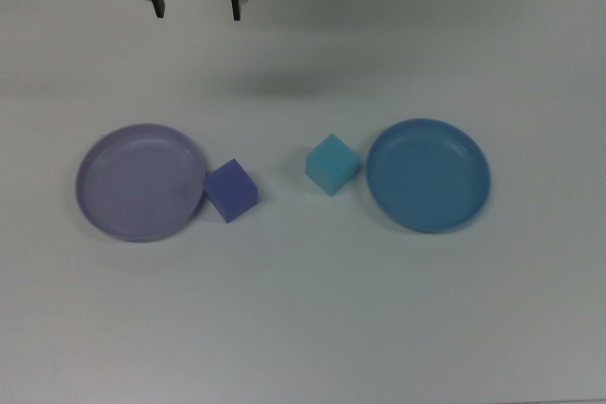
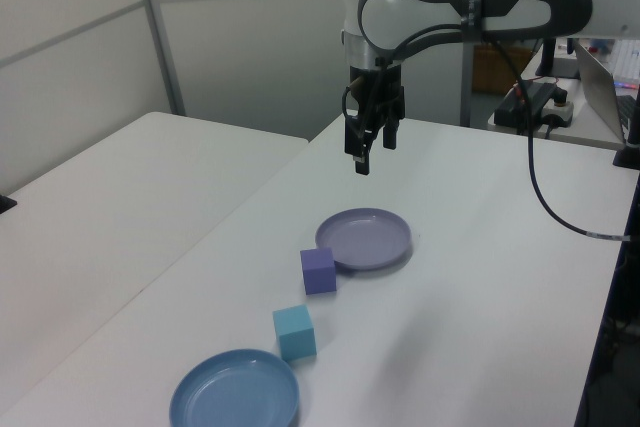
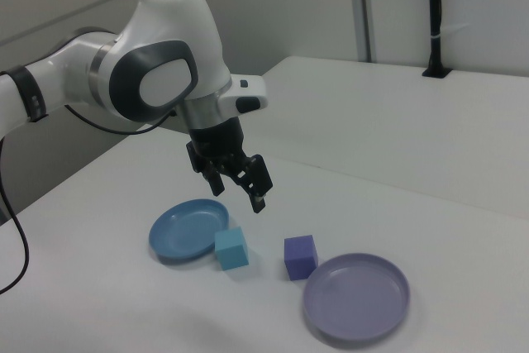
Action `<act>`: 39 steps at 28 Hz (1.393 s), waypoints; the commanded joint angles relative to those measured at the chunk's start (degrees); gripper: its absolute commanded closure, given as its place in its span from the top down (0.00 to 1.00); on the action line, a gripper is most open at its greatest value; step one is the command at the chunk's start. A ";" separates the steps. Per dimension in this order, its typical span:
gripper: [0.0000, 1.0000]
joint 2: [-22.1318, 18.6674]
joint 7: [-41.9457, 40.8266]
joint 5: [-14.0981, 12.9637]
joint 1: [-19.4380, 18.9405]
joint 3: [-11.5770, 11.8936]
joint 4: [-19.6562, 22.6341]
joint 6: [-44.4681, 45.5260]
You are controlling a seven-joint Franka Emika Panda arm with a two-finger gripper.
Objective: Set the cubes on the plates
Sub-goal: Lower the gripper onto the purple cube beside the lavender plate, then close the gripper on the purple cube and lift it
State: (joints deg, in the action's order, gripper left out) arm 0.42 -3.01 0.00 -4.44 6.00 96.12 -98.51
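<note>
- Purple-blue cube [image 1: 231, 190]: a solid, matte violet-blue, darker than the plate beside it
- Turquoise cube [image 1: 331, 164]: plain light turquoise, its top face paler than its sides
- Lavender plate [image 1: 140, 182]: pale lavender-purple all over, with no pattern
- Blue plate [image 1: 429, 175]: even medium blue, unpatterned
- Gripper [image 1: 198, 8]: black
- Arm [image 3: 157, 72]: white shells with dark grey joint panels
- Table [image 1: 303, 328]: plain off-white
</note>
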 commanded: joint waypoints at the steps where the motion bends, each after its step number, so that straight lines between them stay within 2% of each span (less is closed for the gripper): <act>1: 1.00 3.42 -0.51 0.35 0.21 -0.11 -1.20 1.04; 5: 1.00 5.11 0.45 0.70 0.31 -0.03 -1.64 1.04; 10: 1.00 9.15 4.67 0.88 0.31 0.33 -2.69 0.77; 13: 1.00 11.70 10.46 0.79 0.31 0.33 -3.22 -2.03; 21: 1.00 17.42 33.74 0.00 0.22 0.33 -3.14 -10.73; 22: 1.00 18.73 38.82 -0.09 0.13 0.15 -3.14 -12.39; 28: 1.00 24.26 57.64 -0.35 -0.13 -0.02 -2.96 -19.43; 32: 1.00 27.26 58.90 -0.44 -0.75 -0.29 -3.05 -22.16; 34: 1.00 28.84 59.34 -0.27 -2.67 -0.38 -2.96 -24.00; 39: 1.00 29.55 61.62 -0.27 -3.30 -0.38 -2.87 -28.14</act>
State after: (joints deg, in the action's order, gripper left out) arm 29.12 55.47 -0.03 -6.48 5.44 93.75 -124.49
